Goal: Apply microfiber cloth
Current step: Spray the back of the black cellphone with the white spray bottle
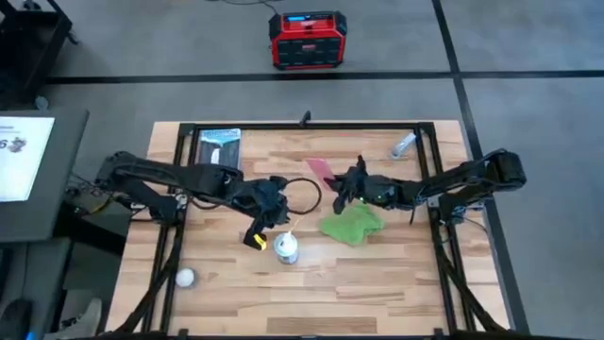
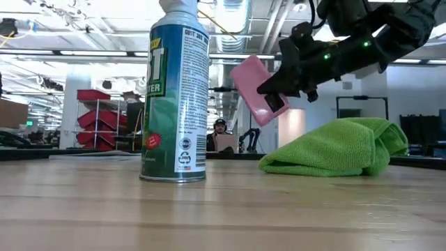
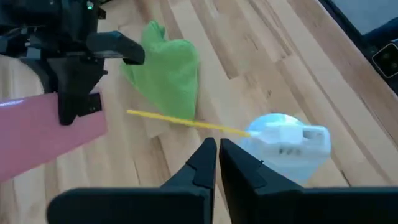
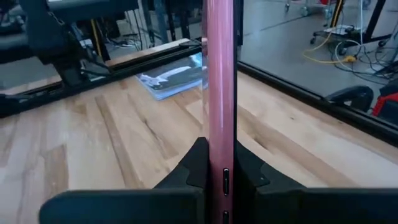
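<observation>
The bright green microfiber cloth (image 1: pixel 351 225) lies bunched on the wooden table right of centre; it also shows in the low view (image 2: pixel 334 148) and the left wrist view (image 3: pixel 166 71). Just beyond its far-left side, my right gripper (image 1: pixel 345 186) is shut on a pink-backed phone (image 1: pixel 321 171) held in the air (image 2: pixel 252 85). My left gripper (image 3: pixel 217 152) is shut on nothing and hovers left of the cloth, close to a spray can (image 1: pixel 286 247) with a yellow straw (image 3: pixel 186 122). My right gripper pinches the phone's two flat faces between its two fingers at one end (image 4: pixel 219 163), so the phone stands edge-on and runs on past the fingertips. The fingers come from the table's right side, roughly level. The phone is lifted clear of the table and tilted (image 2: pixel 259 94), above the cloth's left edge.
The spray can (image 2: pixel 174 90) stands upright near the table's middle front. A black cable loop (image 1: pixel 304 195) lies between the arms. A flat packet (image 1: pixel 219 146) is at the far left, a grey cylinder (image 1: pixel 404 144) at the far right, and a white ball (image 1: pixel 185 277) at the near left.
</observation>
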Controlling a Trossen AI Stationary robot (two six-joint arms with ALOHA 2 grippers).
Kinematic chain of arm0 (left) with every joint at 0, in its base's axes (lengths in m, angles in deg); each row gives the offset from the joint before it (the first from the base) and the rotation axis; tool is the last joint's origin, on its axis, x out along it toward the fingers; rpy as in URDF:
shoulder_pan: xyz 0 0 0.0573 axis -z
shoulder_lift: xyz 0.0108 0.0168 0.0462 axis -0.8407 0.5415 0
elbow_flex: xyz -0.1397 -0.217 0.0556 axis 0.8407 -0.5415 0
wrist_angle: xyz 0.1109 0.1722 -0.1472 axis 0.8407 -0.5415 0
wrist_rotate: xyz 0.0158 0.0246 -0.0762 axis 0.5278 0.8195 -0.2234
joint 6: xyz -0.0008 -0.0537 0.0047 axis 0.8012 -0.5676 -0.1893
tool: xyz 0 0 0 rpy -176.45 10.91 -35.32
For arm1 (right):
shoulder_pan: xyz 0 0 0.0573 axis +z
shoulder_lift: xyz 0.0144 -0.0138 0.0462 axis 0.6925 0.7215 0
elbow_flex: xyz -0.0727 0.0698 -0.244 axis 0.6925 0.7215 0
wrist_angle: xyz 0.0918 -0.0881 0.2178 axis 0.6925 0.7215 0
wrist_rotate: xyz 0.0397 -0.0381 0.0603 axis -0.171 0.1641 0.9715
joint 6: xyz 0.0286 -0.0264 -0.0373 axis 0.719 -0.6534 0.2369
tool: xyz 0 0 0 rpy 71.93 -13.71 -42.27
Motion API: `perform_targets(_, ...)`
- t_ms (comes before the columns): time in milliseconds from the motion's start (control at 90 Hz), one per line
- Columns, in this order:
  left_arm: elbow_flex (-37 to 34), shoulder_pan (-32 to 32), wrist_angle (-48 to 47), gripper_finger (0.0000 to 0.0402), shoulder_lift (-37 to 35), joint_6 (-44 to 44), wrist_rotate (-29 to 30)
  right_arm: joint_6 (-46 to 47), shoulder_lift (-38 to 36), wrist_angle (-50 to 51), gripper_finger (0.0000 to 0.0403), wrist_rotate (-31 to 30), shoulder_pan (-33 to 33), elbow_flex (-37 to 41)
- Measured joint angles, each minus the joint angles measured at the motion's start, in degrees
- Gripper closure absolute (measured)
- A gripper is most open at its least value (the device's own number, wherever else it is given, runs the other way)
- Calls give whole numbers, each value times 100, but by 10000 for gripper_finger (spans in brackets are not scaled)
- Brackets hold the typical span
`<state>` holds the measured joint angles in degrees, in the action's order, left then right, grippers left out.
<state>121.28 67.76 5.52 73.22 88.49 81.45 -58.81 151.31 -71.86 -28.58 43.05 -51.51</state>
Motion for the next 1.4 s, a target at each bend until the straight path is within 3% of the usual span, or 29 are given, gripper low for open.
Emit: perform_targets(1400,11,290,129,401,341,-255,-275,0,-4,-120,391,158,0,0)
